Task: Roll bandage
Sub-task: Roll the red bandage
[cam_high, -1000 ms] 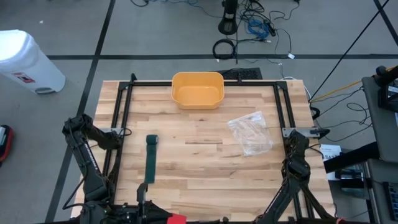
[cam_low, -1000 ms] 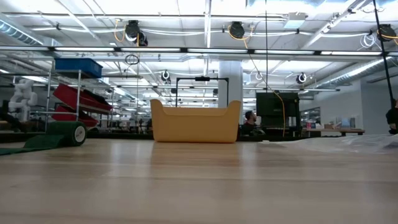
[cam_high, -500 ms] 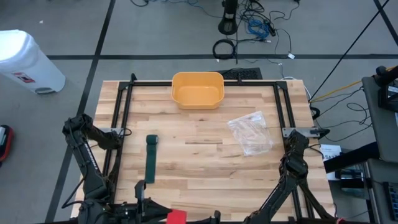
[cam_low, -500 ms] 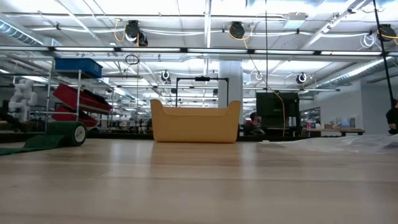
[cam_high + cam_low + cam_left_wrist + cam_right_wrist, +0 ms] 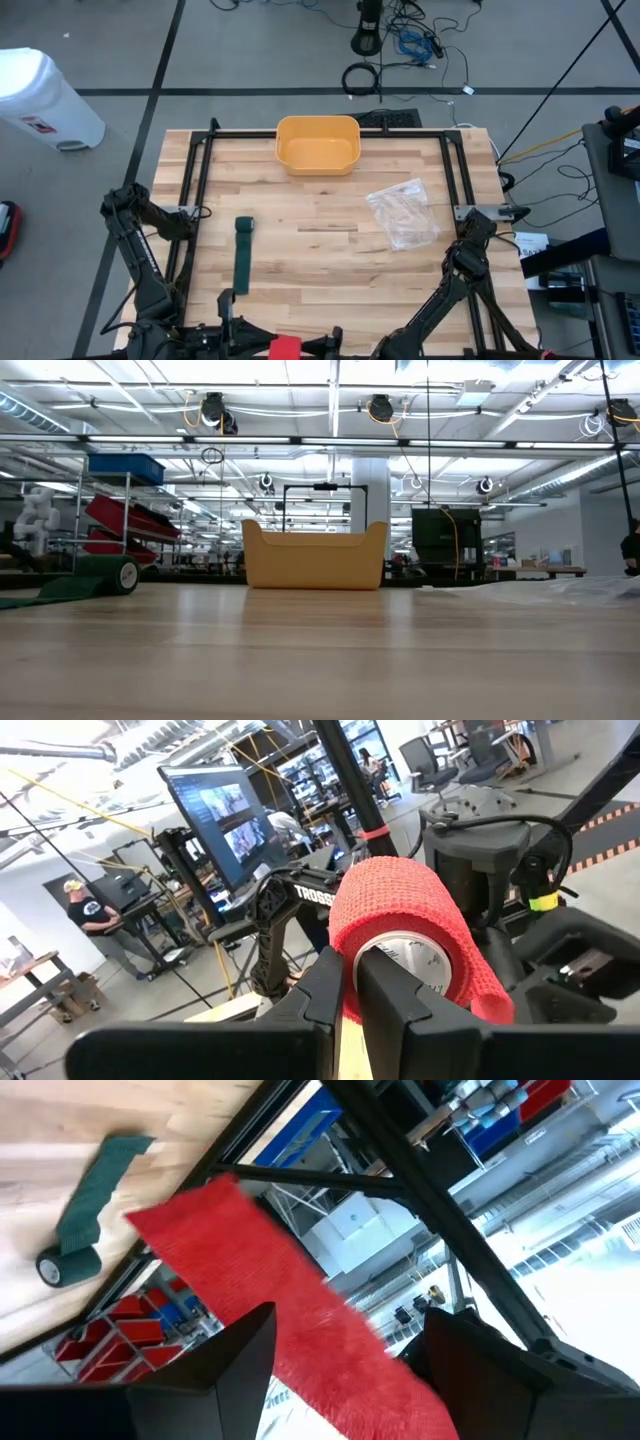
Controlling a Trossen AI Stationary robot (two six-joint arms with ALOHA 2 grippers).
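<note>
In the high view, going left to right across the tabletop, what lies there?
Green bandage, partly unrolled, with its roll end toward the far side → yellow bin at the far edge → clear plastic bag.

The tub (image 5: 317, 144) sits at the table's (image 5: 330, 270) far edge, middle. The plastic bag (image 5: 403, 213) lies to its right and nearer, with the partly unrolled bandage (image 5: 243, 254) lying well to the left.

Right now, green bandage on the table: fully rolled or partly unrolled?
Partly unrolled. The green bandage lies as a flat strip on the table, with a small roll left at one end, seen in the right wrist view.
</note>
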